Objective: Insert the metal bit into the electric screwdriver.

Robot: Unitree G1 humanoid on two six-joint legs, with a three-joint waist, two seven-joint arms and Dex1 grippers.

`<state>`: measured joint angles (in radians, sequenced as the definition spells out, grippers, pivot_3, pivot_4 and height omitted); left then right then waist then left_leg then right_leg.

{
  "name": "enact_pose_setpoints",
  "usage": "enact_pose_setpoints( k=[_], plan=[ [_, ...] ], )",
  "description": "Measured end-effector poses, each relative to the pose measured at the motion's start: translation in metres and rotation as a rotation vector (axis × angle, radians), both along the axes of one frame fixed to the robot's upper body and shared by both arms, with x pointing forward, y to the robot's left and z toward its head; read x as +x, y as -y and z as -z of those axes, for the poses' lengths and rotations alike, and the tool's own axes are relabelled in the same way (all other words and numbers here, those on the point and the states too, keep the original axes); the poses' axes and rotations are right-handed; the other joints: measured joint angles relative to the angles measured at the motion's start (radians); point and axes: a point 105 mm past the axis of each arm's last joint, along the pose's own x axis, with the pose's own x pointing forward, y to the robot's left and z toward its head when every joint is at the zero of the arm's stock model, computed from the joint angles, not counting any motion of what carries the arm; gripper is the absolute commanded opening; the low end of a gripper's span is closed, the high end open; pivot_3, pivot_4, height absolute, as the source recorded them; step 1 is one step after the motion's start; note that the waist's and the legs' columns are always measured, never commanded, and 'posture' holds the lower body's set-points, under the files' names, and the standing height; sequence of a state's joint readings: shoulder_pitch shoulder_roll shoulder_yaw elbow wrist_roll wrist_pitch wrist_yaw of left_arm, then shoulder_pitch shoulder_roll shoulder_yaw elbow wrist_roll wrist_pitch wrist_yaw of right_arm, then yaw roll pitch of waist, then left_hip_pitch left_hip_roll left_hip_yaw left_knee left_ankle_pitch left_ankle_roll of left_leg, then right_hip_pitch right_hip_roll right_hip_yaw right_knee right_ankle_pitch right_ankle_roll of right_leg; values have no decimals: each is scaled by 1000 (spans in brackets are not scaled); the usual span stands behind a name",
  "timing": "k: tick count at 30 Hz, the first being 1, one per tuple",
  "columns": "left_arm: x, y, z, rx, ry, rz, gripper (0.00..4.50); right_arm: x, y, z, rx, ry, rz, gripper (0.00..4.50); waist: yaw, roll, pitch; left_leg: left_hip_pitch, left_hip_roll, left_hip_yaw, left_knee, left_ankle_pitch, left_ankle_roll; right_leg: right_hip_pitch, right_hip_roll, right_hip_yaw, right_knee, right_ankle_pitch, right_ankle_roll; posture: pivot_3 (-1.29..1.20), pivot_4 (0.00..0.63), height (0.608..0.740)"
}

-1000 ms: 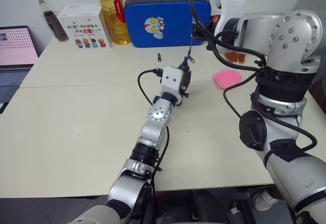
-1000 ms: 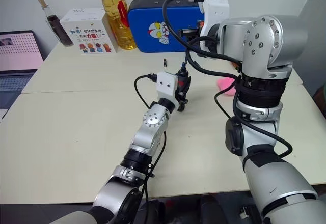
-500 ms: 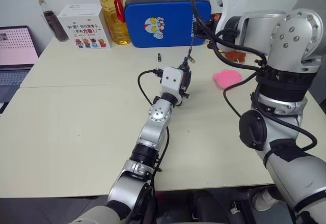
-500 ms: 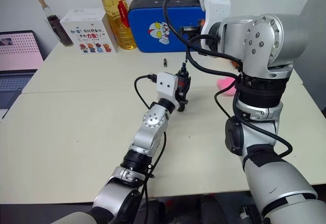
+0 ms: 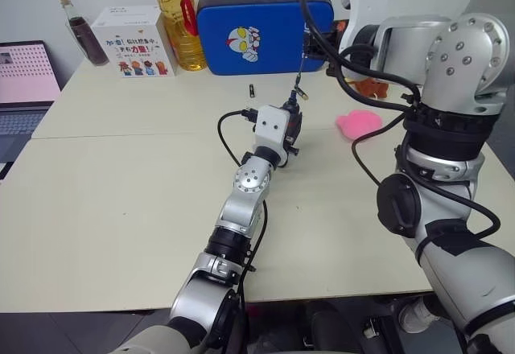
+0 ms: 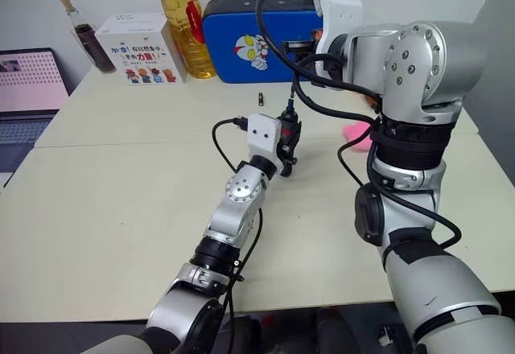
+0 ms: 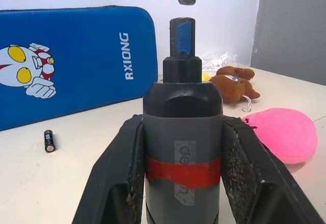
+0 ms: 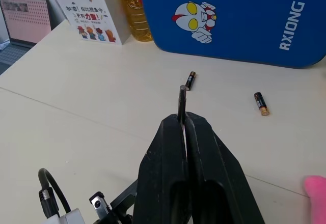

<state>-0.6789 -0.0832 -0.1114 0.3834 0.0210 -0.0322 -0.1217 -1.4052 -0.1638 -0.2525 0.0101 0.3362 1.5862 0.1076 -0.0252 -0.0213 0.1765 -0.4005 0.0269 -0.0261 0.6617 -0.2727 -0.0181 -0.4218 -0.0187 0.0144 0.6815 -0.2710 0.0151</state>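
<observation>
Black electric screwdriver (image 7: 182, 127), red-banded, is held upright above the table (image 5: 121, 201), clamped in the left gripper (image 7: 182, 183). Thin grey metal bit (image 8: 182, 103) is pinched between the closed fingers of the right gripper (image 8: 184, 127) and hung just above the screwdriver's tip, a small gap being seen between them.
</observation>
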Motion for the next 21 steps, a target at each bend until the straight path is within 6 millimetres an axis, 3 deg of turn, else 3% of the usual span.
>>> enact_pose_setpoints(
  k=[21],
  plan=[
    [-1, 0, 0, -1, 1, 0, 1654, 0, -2, 2, -1, -10, -3, 85, 0, 0, 0, 0, 0, 0, 0, 0, 0, 0, 0, 0, 0, 0, 0, 0, 150, 740]
  ],
)
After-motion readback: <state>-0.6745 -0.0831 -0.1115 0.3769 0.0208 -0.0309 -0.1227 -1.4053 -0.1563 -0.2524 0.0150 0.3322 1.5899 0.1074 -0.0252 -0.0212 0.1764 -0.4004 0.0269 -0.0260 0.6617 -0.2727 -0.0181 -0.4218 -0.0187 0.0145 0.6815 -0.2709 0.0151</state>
